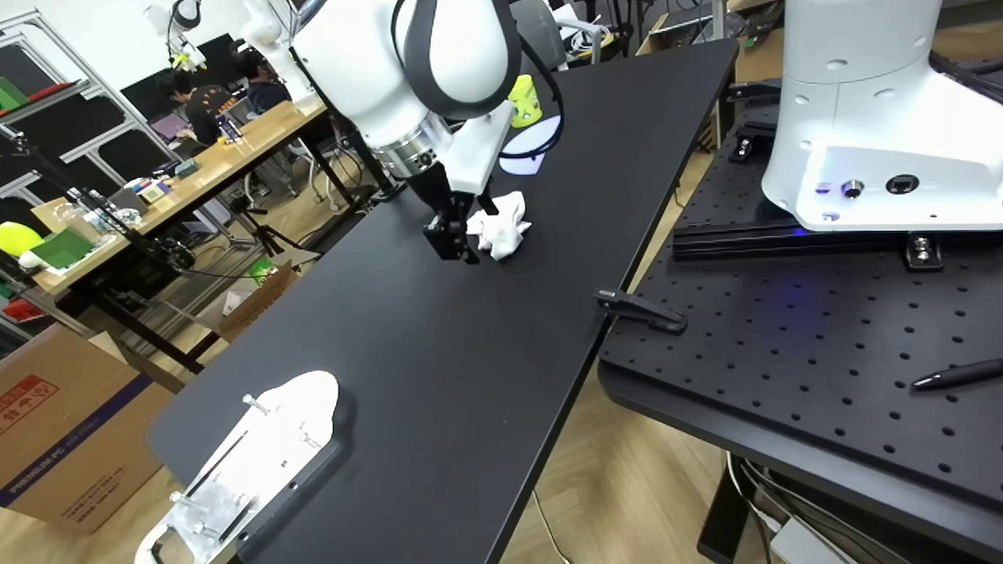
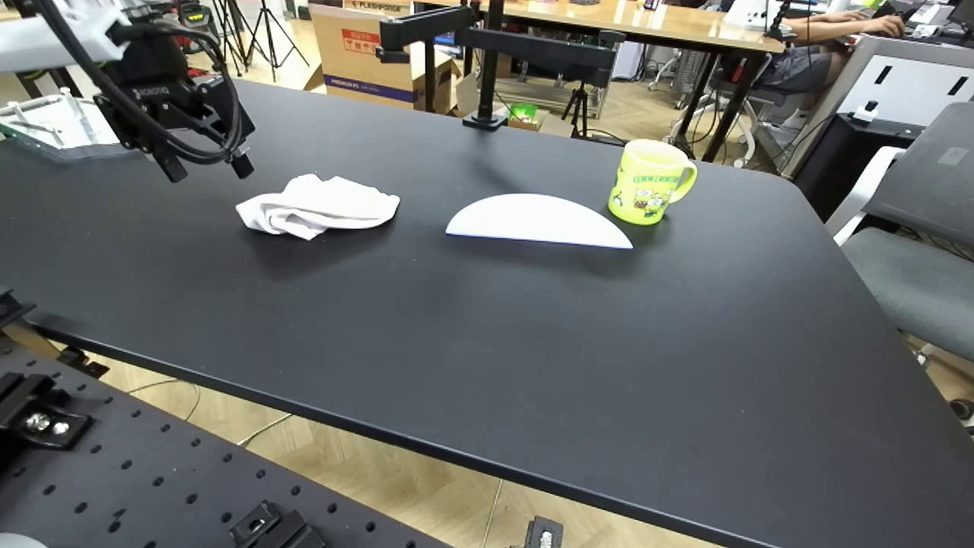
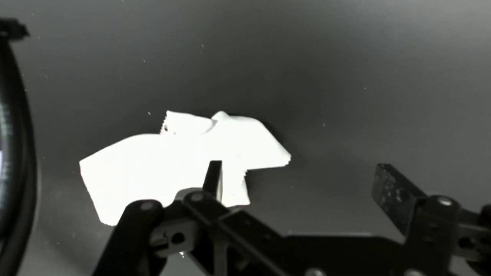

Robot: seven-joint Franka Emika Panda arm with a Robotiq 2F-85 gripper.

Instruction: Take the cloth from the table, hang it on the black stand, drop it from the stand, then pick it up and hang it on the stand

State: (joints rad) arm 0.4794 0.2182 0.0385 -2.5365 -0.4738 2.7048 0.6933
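The rumpled white cloth (image 2: 335,204) is being supported by the black table (image 2: 533,342), near a pale curved piece (image 2: 536,219). Above the table, the gripper (image 2: 208,169) is being held, jaws wide apart.

A bright yellow printed mug (image 2: 644,184) is seen just beside a flat white piece (image 2: 536,219) with a curved edge. A white, round-ended oblong object (image 1: 270,442) is set well apart from them. A slim black pen (image 1: 957,375) is laid on a black perforated metal plate (image 1: 783,352). A long wood-topped bench (image 1: 266,131) and a brown cardboard box (image 1: 78,407) with a dark blue band are seen in the background.
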